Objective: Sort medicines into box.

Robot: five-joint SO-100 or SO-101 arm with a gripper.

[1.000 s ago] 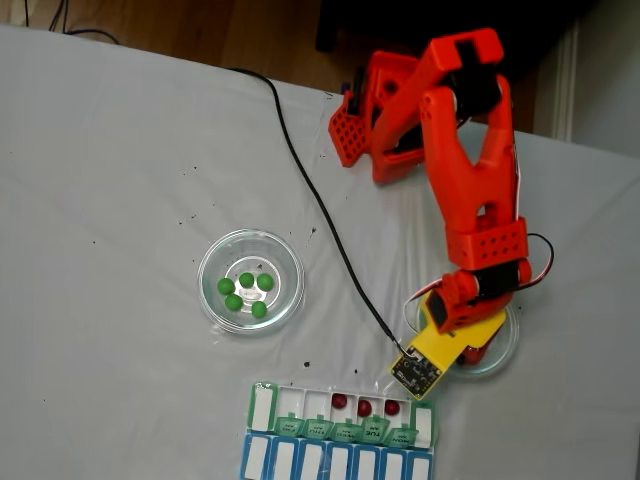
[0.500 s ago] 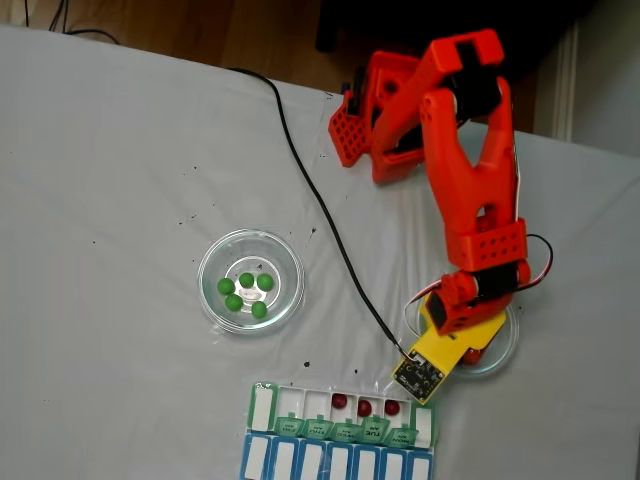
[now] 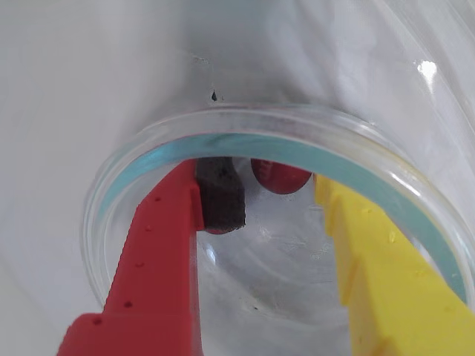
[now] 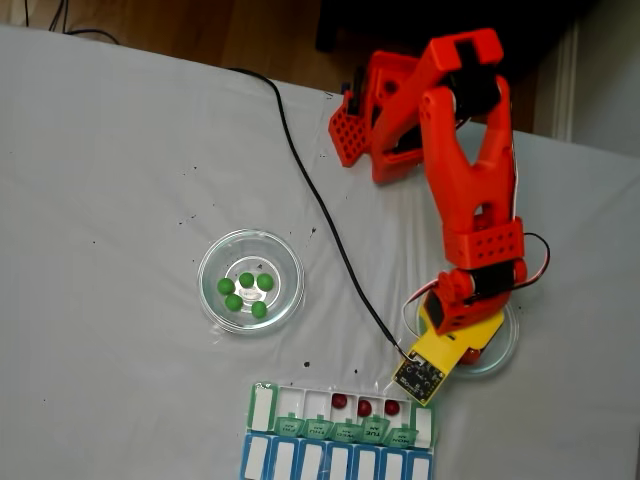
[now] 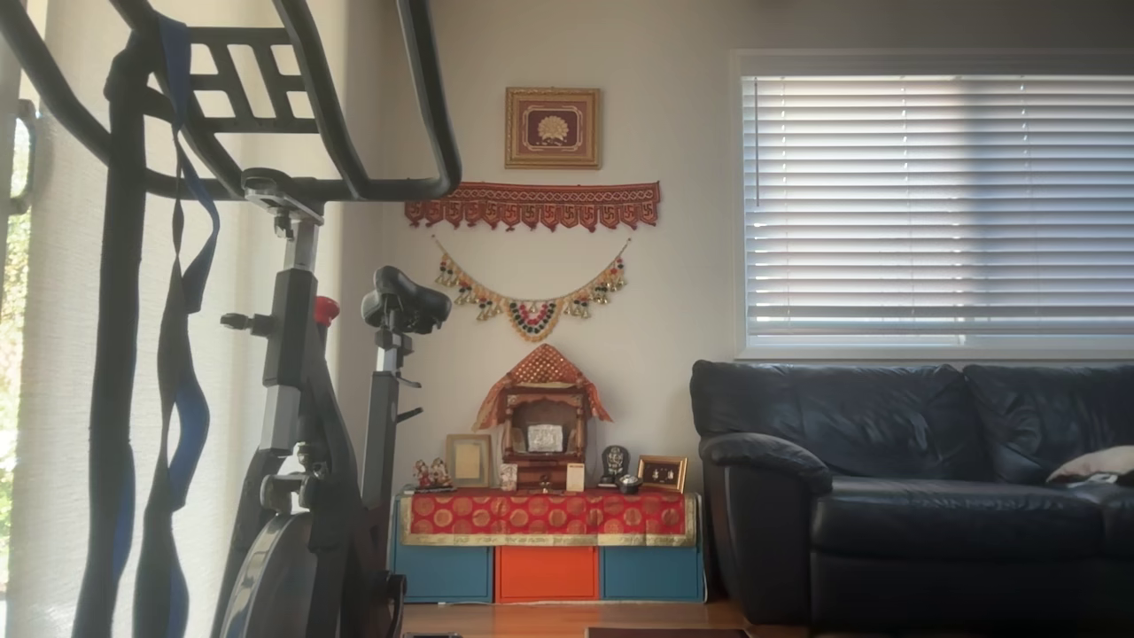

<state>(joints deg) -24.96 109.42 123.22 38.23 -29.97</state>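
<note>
In the wrist view my gripper (image 3: 273, 194) is open, its tips down inside a round clear glass dish (image 3: 415, 200). A dark red medicine ball (image 3: 280, 176) lies between the red finger (image 3: 159, 245) and the yellow finger (image 3: 371, 259), near the far rim. A second red one peeks out under the black pad (image 3: 220, 194). In the fixed view the gripper (image 4: 470, 340) hangs over the right dish (image 4: 505, 345). The box (image 4: 262, 408) sits below it with three red balls (image 4: 364, 408) in its open compartments. Several green balls (image 4: 245, 290) rest in the left dish (image 4: 212, 262).
A blue-and-white organiser row (image 4: 335, 462) lies against the box's near side. A black cable (image 4: 310, 190) runs across the white cloth to the wrist camera board (image 4: 418, 374). The arm's orange base (image 4: 375, 115) stands at the table's far edge.
The wrist has shifted only very slightly over the right dish. The balls in the box and the left dish lie as before.
</note>
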